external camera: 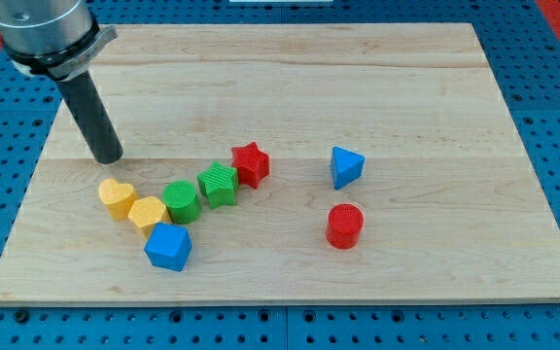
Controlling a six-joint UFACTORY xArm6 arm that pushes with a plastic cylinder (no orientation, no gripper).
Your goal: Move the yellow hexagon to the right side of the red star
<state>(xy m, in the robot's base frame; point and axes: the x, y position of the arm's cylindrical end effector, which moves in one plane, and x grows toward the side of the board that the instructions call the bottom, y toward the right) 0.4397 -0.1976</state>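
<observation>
Count: we saw eight blocks: two yellow, two green, two red, two blue minus none, one board.
Nearest: blue cube (168,246), touching yellow hexagon (148,213).
Row: yellow heart (117,196), green cylinder (181,201), green star (219,185), red star (251,163), climbing rightward.
Apart: red cylinder (344,226), blue triangle (345,166).
Room: the wooden board (436,107) lay bare right of the star.
Rod: our tip (109,158) stood just above the heart; no gripper, nothing held.

No readable writing

No text, label, brand, number or sign could be read anywhere: the wooden board (290,87), the coloured blocks and the dark rod (93,122) all showed plain, unmarked surfaces.
</observation>
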